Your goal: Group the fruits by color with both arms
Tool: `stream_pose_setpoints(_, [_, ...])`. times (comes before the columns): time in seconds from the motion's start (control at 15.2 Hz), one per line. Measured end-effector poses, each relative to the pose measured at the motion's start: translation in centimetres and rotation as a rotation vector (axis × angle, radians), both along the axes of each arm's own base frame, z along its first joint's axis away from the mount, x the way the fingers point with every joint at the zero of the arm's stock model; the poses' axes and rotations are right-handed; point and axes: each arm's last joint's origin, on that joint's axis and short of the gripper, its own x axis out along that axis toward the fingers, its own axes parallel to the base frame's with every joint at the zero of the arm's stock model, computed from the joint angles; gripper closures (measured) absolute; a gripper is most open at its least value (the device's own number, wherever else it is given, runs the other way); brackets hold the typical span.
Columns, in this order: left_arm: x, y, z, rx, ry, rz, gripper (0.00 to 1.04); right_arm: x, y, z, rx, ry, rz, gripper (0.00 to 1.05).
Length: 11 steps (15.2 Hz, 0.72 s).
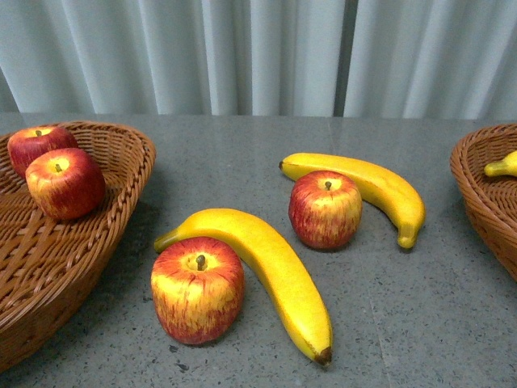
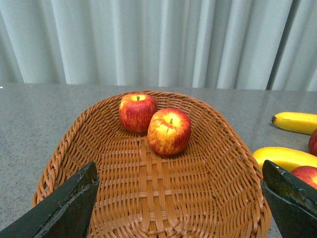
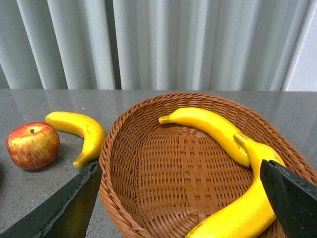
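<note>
On the grey table lie two red apples, one near (image 1: 197,289) and one further back (image 1: 325,208), and two yellow bananas, one near (image 1: 275,271) and one further back (image 1: 367,186). The left wicker basket (image 1: 97,234) holds two apples (image 1: 65,183) (image 1: 39,144), also shown in the left wrist view (image 2: 169,131) (image 2: 137,112). The right wicker basket (image 1: 481,194) holds two bananas (image 3: 210,129) (image 3: 250,198). My left gripper (image 2: 183,198) is open and empty above the left basket (image 2: 163,198). My right gripper (image 3: 183,198) is open and empty above the right basket (image 3: 163,173). Neither arm shows in the front view.
A pale pleated curtain (image 1: 258,56) hangs behind the table. The further apple (image 3: 32,145) and further banana (image 3: 79,131) show beside the right basket in the right wrist view.
</note>
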Motion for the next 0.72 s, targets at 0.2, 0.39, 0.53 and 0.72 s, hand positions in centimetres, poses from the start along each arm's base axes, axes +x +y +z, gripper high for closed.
stream_pose_setpoints(0.2, [0.00,0.00,0.00,0.000,0.000,0.000,0.07,0.00,0.00,0.00,0.000,0.000,0.000,0.06])
stream_pose_setpoints(0.39, [0.00,0.00,0.00,0.000,0.000,0.000,0.07,0.00,0.00,0.00,0.000,0.000,0.000,0.06])
stream_pose_setpoints(0.53, [0.00,0.00,0.00,0.000,0.000,0.000,0.07,0.00,0.00,0.00,0.000,0.000,0.000,0.06])
stream_pose_setpoints(0.72, [0.00,0.00,0.00,0.000,0.000,0.000,0.07,0.00,0.00,0.00,0.000,0.000,0.000,0.06])
